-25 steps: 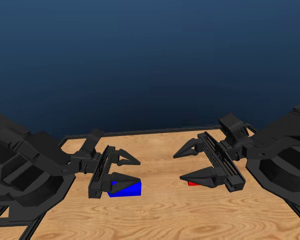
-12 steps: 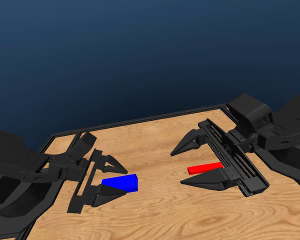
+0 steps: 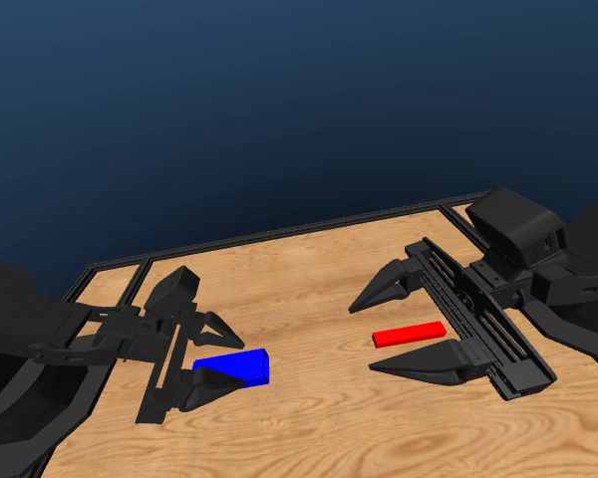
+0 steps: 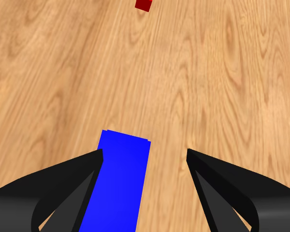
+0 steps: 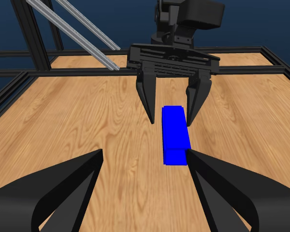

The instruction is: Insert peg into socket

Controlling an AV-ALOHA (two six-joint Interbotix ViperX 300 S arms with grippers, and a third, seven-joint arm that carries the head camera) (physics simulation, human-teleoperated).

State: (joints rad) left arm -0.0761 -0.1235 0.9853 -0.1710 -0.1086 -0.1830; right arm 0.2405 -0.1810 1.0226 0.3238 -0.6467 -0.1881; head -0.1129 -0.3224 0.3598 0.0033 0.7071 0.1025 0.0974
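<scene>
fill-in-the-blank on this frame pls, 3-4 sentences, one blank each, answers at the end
1. The socket lies on the table between the open jaws of the ____ gripper.
2. The peg is colored ____.
3. The right gripper is ____, with the peg lying flat on the table below it, not yet gripped.
4. In the left wrist view the socket sits off-center, close against one jaw, while the far-off peg shows only its ____ tip.

Missing words: left; red; open; red
</scene>
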